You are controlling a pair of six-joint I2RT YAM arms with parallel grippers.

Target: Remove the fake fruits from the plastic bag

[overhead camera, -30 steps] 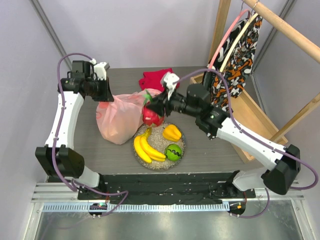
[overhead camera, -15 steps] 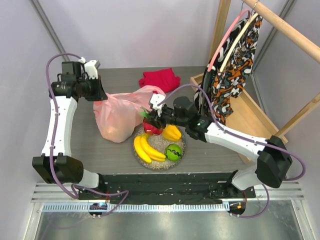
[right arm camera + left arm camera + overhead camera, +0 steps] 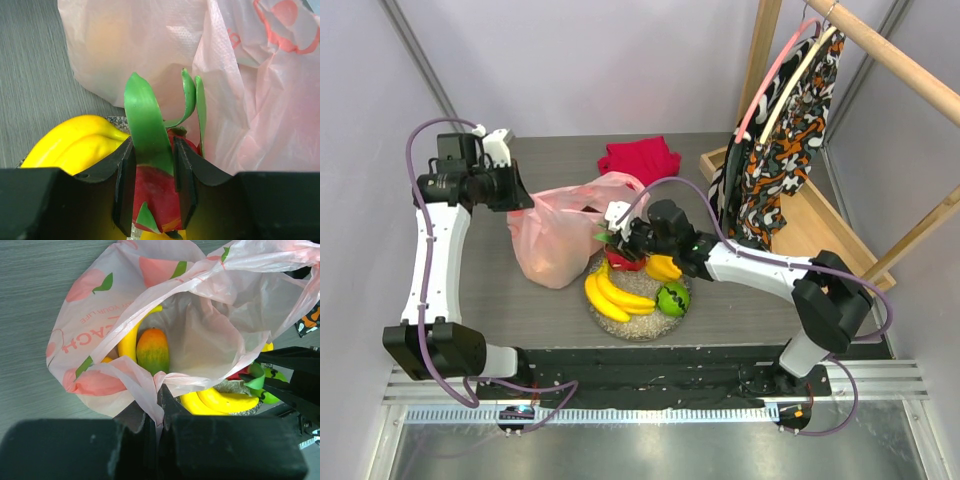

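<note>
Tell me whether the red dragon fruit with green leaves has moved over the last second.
Yes. The glossy red plastic dragon fruit, in the right tool, has moved away from the folded red cloth, toward the round glittery plate.

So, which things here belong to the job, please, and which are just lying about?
Job: translucent pink plastic bag; red-and-green dragon fruit in right gripper; yellow bananas, green watermelon, yellow pepper-like piece on glittery clear plate; orange-green mango inside bag.
Lying about: folded red cloth; hanging patterned garment; wooden rack.
</note>
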